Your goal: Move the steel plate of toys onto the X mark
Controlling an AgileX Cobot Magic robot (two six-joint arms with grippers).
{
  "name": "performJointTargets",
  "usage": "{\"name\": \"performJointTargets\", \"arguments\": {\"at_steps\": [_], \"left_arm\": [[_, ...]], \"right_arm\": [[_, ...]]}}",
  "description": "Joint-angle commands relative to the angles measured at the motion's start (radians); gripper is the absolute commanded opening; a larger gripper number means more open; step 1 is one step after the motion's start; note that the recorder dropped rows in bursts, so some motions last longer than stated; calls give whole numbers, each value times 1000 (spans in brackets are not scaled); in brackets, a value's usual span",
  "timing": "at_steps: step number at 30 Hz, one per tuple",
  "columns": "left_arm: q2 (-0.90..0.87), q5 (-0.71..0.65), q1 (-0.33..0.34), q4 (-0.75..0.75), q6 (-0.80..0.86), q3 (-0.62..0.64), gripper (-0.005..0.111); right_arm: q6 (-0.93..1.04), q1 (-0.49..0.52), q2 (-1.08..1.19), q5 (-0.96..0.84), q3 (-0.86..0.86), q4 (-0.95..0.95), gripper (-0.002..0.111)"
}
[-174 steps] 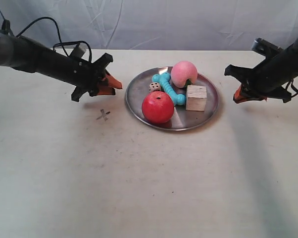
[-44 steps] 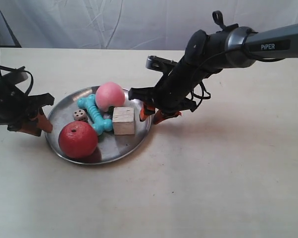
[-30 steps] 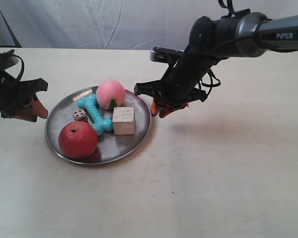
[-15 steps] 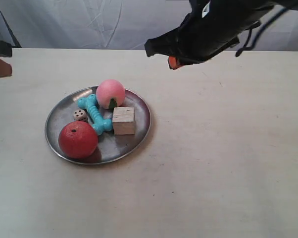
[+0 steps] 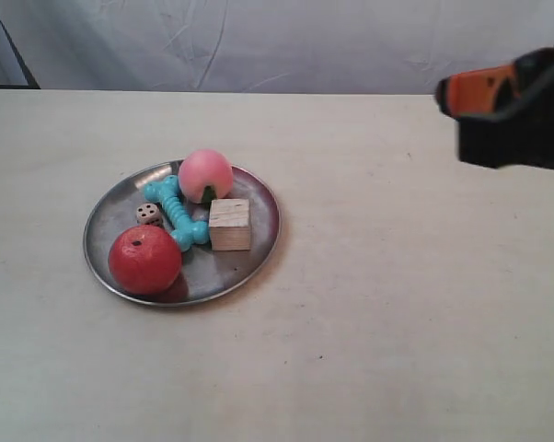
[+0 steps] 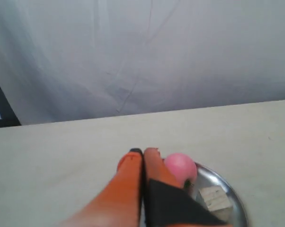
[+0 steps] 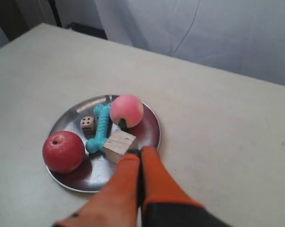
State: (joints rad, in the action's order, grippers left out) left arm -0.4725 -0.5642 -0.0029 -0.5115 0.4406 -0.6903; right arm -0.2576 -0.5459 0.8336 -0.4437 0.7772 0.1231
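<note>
Pulled back since half a second ago, the arm at the exterior view's right point(image 5: 512, 115) is now a blur well off to one side of the steel plate point(image 5: 236, 267). The other arm has gone from that view, and the plate has not shifted.

On the pale surface point(image 5: 397, 322) the steel plate lies flat with all the toys on it. The red apple point(image 5: 145, 260) is at its rim nearest the exterior camera and the pink peach point(image 5: 205, 175) at its far rim. The turquoise bone point(image 5: 177, 214) lies across its middle, with the dotted die point(image 5: 149, 214) just beside the bone on one side and the wooden cube point(image 5: 230, 224) on the other. The left pincer point(image 6: 143, 152) has its orange fingers pressed together on nothing, clear of the plate. The right pincer point(image 7: 141, 151) is likewise closed and empty, raised above the plate.
</note>
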Motion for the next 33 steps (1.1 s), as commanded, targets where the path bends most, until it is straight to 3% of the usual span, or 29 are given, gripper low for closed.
{"name": "performJointTargets", "arguments": {"at_steps": [1,4,6,9,23,26,28,31,33], "left_arm": [[164,5,-8,247,-269,44,0],[247,-49,-14,447,-482,72,0],[283,-63,-22,496,-548,83,0],[313,-59,-26,494,-550,93,0],[319,-43,-30,464,-550,93,0],[319,-29,-30,461,-550,93,0],[319,1,-30,480,-550,93,0],[319,63,-30,569,-550,98,0],[319,139,-40,628,-546,145,0]], "right_arm": [[-48,-3,-221,-60,-69,96,-1],[-170,-3,-325,-111,-104,263,-1],[-305,-3,-370,-141,-126,355,-1],[-394,-3,-393,-188,-156,374,-1],[-394,7,-402,-259,-164,289,-1],[-394,92,-463,-256,-164,267,-1],[-394,205,-537,-215,-200,270,-1],[-394,420,-714,-32,-407,275,-1],[-394,504,-793,-13,-498,271,-1]]}}
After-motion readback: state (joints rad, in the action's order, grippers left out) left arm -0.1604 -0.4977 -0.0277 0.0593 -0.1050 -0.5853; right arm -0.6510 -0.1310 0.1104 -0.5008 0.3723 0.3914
